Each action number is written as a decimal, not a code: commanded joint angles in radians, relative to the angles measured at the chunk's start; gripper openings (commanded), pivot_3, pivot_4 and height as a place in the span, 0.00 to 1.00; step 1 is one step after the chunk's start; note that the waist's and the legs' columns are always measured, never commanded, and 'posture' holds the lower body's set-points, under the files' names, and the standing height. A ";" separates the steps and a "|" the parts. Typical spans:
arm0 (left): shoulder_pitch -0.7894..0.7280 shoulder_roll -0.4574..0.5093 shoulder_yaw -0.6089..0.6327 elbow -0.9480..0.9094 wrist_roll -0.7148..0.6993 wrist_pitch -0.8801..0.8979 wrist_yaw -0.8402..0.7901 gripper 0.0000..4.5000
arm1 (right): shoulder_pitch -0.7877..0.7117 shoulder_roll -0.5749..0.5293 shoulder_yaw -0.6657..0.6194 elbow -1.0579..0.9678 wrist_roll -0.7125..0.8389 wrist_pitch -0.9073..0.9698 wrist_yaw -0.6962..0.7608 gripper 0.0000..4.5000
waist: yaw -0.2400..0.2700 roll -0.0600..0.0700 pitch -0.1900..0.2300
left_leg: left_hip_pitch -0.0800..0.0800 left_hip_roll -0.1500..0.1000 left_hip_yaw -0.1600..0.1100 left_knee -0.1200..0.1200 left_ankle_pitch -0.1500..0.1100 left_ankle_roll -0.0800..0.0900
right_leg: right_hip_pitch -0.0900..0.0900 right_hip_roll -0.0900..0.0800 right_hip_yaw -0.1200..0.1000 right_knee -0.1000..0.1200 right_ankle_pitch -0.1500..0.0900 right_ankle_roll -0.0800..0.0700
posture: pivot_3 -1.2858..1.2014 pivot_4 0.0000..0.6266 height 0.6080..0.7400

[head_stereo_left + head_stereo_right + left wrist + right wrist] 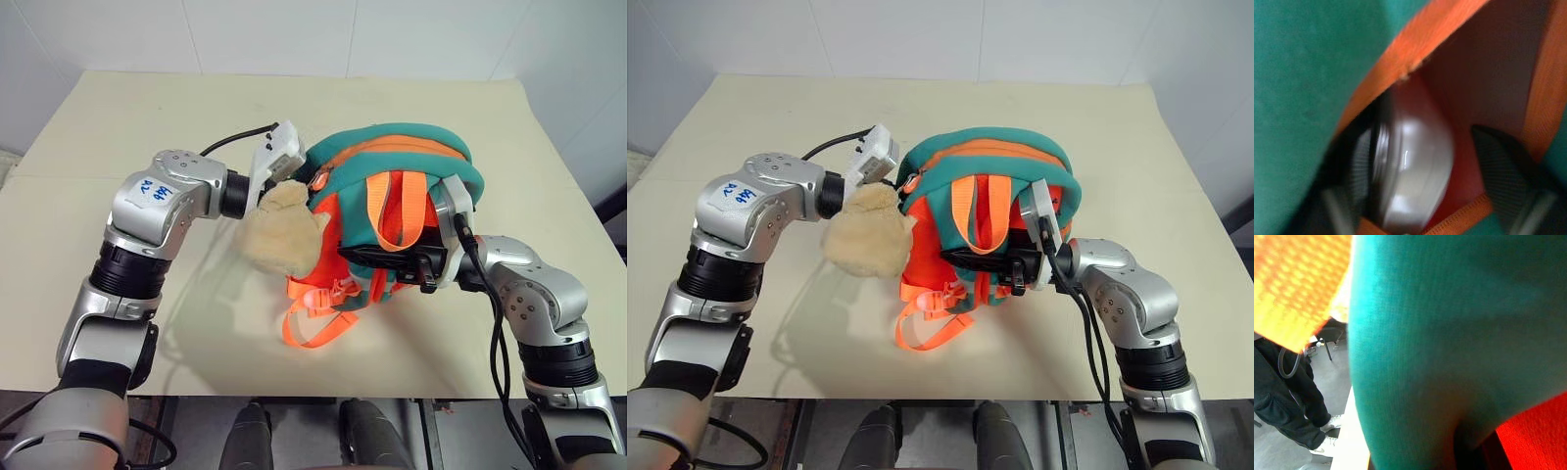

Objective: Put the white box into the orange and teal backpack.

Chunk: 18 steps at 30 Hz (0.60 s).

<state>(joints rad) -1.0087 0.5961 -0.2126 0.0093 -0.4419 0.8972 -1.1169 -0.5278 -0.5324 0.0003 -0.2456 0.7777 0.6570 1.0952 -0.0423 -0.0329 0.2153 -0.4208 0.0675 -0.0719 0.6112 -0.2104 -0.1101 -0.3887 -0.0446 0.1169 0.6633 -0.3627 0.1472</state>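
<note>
between the spread fingers of the left gripper [1420, 215], white box [1413, 171] sits inside orange and teal backpack [392, 162], released. rigid, slick shell; soft bag pinched by closed right gripper [431, 264].

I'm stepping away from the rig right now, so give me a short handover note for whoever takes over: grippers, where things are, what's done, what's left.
Left gripper: reaching into the orange and teal backpack through its side opening, jaws spread, the white box between them; a firm hold can't be confirmed.
Right gripper: shut on the backpack's front fabric, holding the bag up on the table.
Tan plush toy: hangs beside the left wrist.
Done: the box is inside the bag's opening.
Left: confirm the box sits fully in, draw the left gripper out, then let go with the right.
</note>
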 commanded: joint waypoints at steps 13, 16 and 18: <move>0.028 0.245 0.254 -0.219 -0.207 0.146 -0.056 1.00 | -0.012 0.010 0.002 -0.025 0.002 -0.015 0.001 0.00 | -0.011 0.000 0.000 | -0.001 0.000 0.000 -0.002 0.000 0.000 | -0.001 0.000 0.000 -0.001 0.000 0.000 | 0.52 0.24 1.00; 0.058 0.275 0.316 -0.234 -0.253 0.175 -0.038 1.00 | -0.019 0.012 0.006 -0.014 -0.004 -0.018 0.004 0.00 | -0.011 0.000 0.000 | -0.001 0.000 0.000 -0.001 0.000 0.000 | -0.001 0.000 0.000 0.000 0.000 0.000 | 0.52 0.24 1.00; 0.096 0.292 0.394 -0.271 -0.332 0.216 -0.038 1.00 | -0.020 0.013 0.007 -0.009 -0.006 -0.020 0.006 0.00 | -0.014 0.000 0.000 | 0.000 0.000 0.000 -0.001 0.000 0.000 | -0.001 0.000 0.000 0.000 0.000 0.000 | 0.52 0.24 1.00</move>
<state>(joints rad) -0.9242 0.8671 0.1009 -0.2071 -0.7012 1.0855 -1.1531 -0.5369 -0.5213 0.0138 -0.2436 0.7682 0.6542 1.0972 -0.0559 -0.0324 0.2156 -0.4211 0.0676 -0.0718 0.6103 -0.2106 -0.1099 -0.3892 -0.0447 0.1170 0.6629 -0.3628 0.1470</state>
